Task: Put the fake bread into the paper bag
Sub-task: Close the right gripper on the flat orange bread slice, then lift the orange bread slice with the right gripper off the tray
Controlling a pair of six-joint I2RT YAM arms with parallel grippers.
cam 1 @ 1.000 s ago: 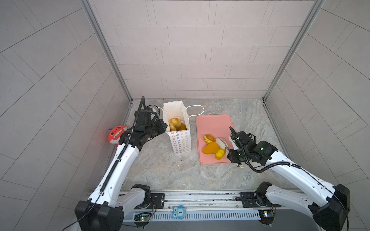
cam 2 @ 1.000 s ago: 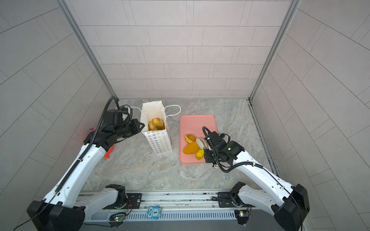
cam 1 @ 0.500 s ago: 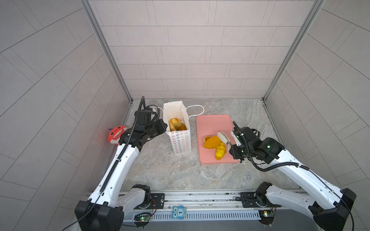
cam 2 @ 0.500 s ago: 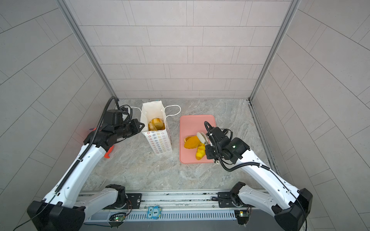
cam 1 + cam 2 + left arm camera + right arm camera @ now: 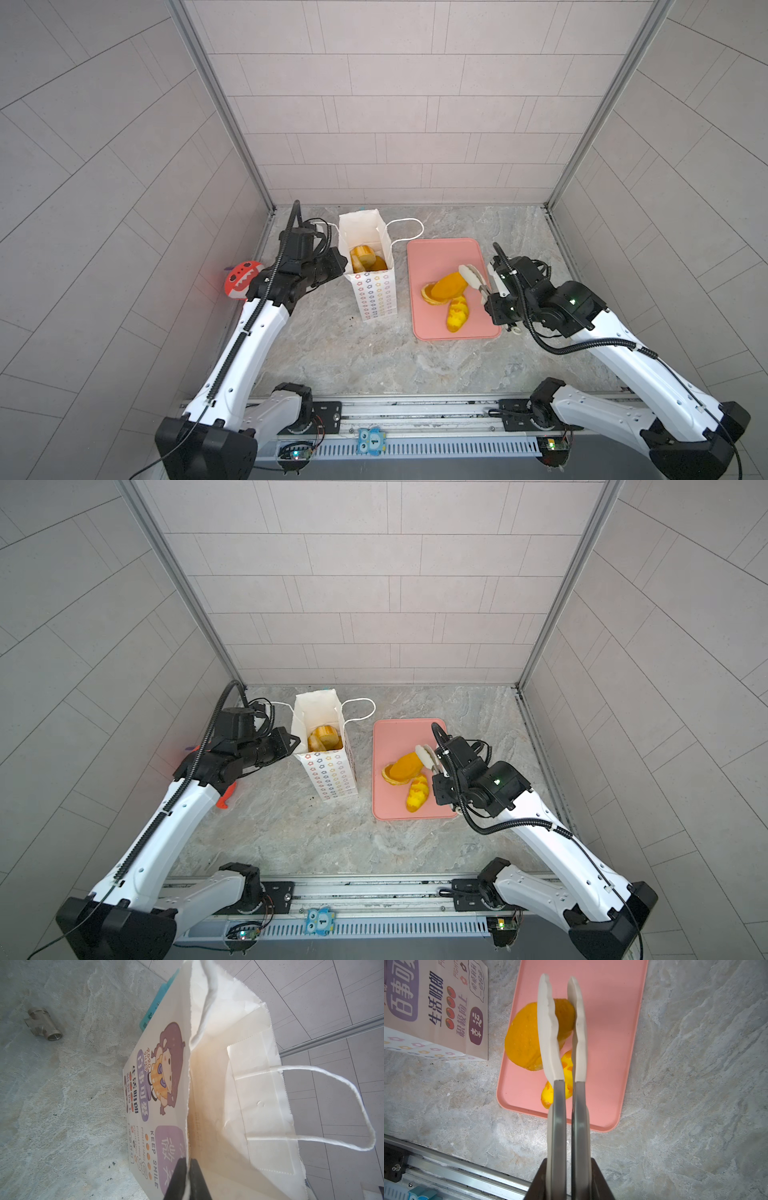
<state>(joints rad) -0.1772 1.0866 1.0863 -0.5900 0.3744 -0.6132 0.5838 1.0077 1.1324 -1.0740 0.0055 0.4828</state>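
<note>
- Since a second ago: pulls right gripper [image 5: 489, 298] back toward the right edge of the pink tray [image 5: 440, 253], dragging orange loaf [image 5: 444, 287] toward tray centre.
- Clamps right gripper tight on tongs [image 5: 559, 1103]; appears to nip the loaf's end between the white tips, but can't confirm contact from the wrist view.
- Pinches left gripper [image 5: 188, 1169] on left rim of paper bag [image 5: 376, 299], holding mouth open; keeps bag upright on desk [image 5: 374, 353], just beside tray's left edge, with some fake bread [image 5: 366, 258] already inside.
- Leaves loaf lying over a tart [image 5: 424, 293], with yellow ridged piece [image 5: 457, 316] between them and tray's near edge.
- Hold squeeze constant and lift straight up clear of tart before any sideways move; expect slip from an end grip on glossy plastic.
- Cross high over bag's right rim and cord handle [image 5: 405, 230]; let go only once centred over mouth.
- Keep left pinch still; avoid tugging, risks tipping a light bag.
</note>
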